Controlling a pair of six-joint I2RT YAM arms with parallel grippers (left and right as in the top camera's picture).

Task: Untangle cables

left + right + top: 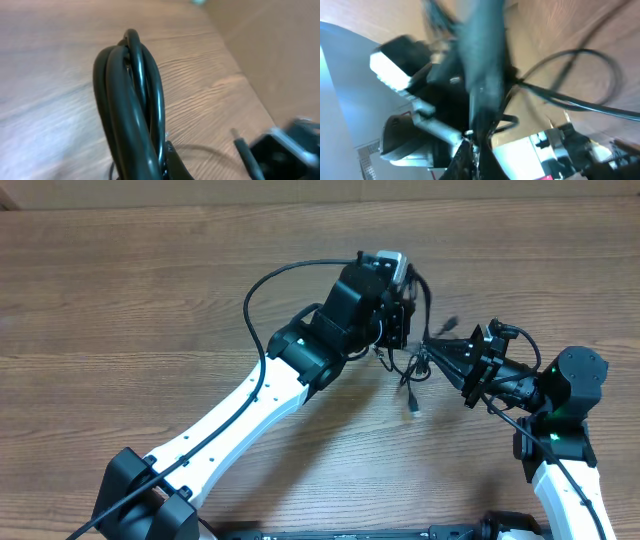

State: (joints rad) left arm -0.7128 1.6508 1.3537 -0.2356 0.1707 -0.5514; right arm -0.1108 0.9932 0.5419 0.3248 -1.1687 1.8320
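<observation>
Between the left claw [403,330] and right claw [432,346], the cables [413,380] dangle.

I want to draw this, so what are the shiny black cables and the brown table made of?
The bunched thin black cables look like rubber or plastic coating: smooth, softly glossy, bending in loops. The inside is hidden. The brown table looks like wood or wood-look laminate: streaky grain lines, matte finish; which, I cannot tell.
</observation>
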